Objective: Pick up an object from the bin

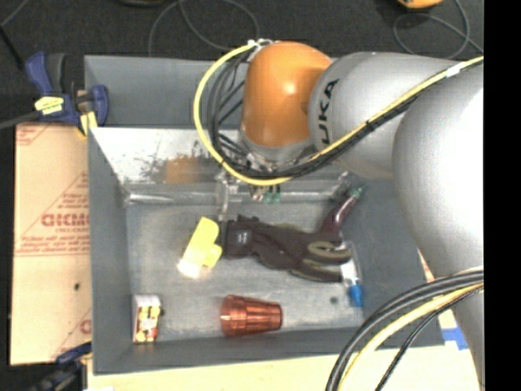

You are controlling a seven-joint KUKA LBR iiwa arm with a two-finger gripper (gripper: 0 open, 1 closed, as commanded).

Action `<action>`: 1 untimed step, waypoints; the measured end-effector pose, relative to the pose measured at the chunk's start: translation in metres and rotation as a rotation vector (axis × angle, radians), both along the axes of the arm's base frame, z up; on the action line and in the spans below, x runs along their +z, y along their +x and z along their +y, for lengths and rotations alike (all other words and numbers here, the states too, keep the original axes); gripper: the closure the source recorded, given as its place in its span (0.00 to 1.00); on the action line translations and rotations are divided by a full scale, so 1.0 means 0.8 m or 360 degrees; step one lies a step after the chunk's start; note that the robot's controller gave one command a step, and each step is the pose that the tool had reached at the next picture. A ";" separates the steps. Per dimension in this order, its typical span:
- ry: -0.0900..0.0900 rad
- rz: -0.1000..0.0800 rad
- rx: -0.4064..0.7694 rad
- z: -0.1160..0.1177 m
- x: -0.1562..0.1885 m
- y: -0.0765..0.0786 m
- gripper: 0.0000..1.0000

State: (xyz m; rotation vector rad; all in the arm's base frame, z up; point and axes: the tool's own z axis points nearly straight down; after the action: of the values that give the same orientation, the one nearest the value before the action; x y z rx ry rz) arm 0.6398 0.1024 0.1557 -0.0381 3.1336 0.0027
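Near wall of grey metal bin [110, 243]: copper-coloured ribbed cup [251, 316] on its side, small red-and-yellow box [147, 318] at left. Mid-floor: yellow plastic block [202, 245], long axis near-left to far-right, far end just beside gripper [227, 212]; dark work glove alongside. Gripper spread or pressed: cannot tell.

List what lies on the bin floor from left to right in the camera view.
Small red-and-yellow box → yellow block → copper-coloured cup → small blue-and-white piece. The dark work glove spans the middle, so I left it out.
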 end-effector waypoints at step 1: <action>0.0000 0.0000 -0.0001 0.000 0.000 0.000 1.00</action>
State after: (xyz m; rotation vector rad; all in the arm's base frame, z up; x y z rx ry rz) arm 0.6398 0.1024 0.1556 -0.0375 3.1338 0.0030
